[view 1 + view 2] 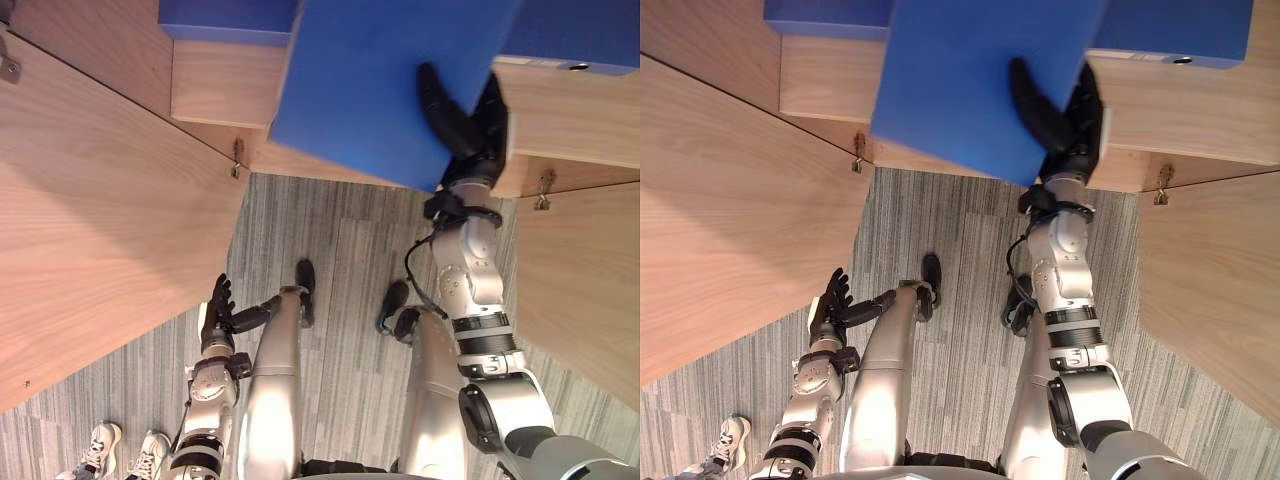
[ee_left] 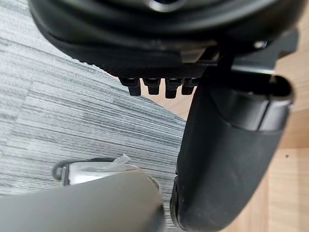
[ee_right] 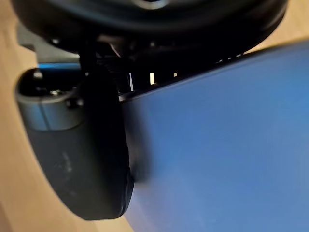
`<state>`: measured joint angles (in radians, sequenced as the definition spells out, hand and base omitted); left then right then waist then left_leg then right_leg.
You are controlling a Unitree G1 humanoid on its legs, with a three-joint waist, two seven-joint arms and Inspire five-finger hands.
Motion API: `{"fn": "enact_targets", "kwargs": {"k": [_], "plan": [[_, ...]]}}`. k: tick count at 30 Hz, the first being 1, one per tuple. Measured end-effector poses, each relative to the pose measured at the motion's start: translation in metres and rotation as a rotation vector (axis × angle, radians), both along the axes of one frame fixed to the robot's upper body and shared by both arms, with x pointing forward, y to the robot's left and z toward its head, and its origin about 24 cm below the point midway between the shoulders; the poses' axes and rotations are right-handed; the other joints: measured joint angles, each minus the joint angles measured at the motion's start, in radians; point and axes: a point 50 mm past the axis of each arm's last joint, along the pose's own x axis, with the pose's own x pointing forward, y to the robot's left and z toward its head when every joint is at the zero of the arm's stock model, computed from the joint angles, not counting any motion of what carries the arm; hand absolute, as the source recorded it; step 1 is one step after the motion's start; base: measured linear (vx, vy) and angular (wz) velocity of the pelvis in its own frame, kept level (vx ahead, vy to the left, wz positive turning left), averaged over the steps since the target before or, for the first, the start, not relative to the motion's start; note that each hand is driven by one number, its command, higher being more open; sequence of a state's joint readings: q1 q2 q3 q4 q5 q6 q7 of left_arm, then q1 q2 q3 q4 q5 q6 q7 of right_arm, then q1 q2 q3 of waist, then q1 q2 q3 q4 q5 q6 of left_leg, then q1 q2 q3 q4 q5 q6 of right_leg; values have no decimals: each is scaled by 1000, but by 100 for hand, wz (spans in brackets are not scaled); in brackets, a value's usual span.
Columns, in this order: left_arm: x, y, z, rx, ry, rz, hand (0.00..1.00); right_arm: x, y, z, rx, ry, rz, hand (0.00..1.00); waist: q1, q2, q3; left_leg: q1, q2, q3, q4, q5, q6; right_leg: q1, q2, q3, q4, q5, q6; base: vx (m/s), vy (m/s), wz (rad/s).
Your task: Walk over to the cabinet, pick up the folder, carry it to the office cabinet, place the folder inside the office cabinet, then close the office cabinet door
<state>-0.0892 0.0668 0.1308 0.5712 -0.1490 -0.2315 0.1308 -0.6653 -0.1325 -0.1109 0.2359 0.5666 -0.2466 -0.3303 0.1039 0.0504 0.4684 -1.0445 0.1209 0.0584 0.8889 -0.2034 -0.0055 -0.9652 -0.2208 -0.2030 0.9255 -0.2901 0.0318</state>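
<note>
Left door: the wooden left door (image 1: 100, 220) of the office cabinet (image 1: 215, 95) stands swung open; a hinge (image 1: 238, 155) sits at its inner edge.
Shoes: a person's white shoes (image 1: 105, 448) stand on the carpet floor (image 1: 340, 260) at the lower left, partly cut off.
Left robot hand: the left robot hand (image 1: 216, 312) hangs low beside the open left door with its fingers loose and spread, holding nothing.
Cabinet contents, left: a blue box (image 1: 225, 18) rests on the wooden shelf, its top cut off by the view's edge.
Folder: the blue folder (image 1: 370, 90) is held tilted in front of the cabinet opening, overlapping the shelf's front edge and hiding what lies behind it; whether it touches the shelf cannot be told.
Right robot hand: the right robot hand (image 1: 465, 125) grips the folder at its lower right corner, thumb (image 3: 96, 159) pressed on the blue face and fingers wrapped round the edge behind.
Cabinet contents, right: a second blue box (image 1: 580, 35) lies on the shelf just beside the folder.
Right door: the right door (image 1: 585, 290) is also open, its hinge (image 1: 545, 188) below the shelf.
Open room: bare floor lies between the two doors.
</note>
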Motion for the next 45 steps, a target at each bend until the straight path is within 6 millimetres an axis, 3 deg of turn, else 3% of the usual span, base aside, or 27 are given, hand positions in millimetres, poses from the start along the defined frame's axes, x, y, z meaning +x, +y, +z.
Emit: {"fn": "enact_targets", "kwargs": {"k": [7, 8, 12, 17, 24, 33, 38, 45], "plan": [[6, -13, 8, -64, -51, 34, 100, -1, -18, 9, 284, 4, -163, 0, -2, 0, 0, -16, 6, 0, 4, -1, -2, -16, 2, -2, 1, 0, -1, 0, -8, -1], [6, -13, 9, -62, -52, 40, 100, -1, -17, 14, 332, 0, -180, 100, -2, 0, 0, -15, 7, 1, 3, -1, -2, -16, 3, -2, 1, 0, -1, 8, -37, -2], [6, -16, 8, -71, -47, 64, 100, 1, -15, 28, 435, -11, -208, 100, 0, 0, 0, -14, 9, 0, 0, -1, -3, -16, 4, -5, 0, 0, -1, 1, -41, 0], [6, -17, 8, -68, -44, 69, 100, 4, -13, 32, 461, -3, -208, 100, 2, 0, -1, -8, 7, -5, -4, 1, -5, -7, 3, -11, -4, 0, -1, -12, -30, 2], [4, -19, 3, -94, -18, 78, 100, 8, 1, 27, 519, 14, -126, 100, -6, 0, -4, 44, 4, -9, -36, 5, -10, 50, 5, -22, -35, 0, -1, -4, -42, 3], [3, -25, -4, -108, 28, 73, 100, 8, 18, 4, 541, 65, -54, 100, -7, -1, -14, 121, 7, 5, -88, 6, -10, 120, 13, -24, -92, 7, -4, 19, -44, -2], [1, -32, -10, -116, 59, 47, 100, 5, 33, -19, 409, 109, 45, 100, -25, -2, -35, 166, 16, 20, -125, 6, -10, 168, 28, -21, -152, 30, 2, 15, -10, -10], [-2, -34, -17, -125, 89, 21, 100, 12, 48, -43, 56, 206, 240, 100, -50, -5, -36, 215, 18, 39, -168, 9, -5, 216, 33, -22, -215, 58, 9, 11, -11, -6]]}}
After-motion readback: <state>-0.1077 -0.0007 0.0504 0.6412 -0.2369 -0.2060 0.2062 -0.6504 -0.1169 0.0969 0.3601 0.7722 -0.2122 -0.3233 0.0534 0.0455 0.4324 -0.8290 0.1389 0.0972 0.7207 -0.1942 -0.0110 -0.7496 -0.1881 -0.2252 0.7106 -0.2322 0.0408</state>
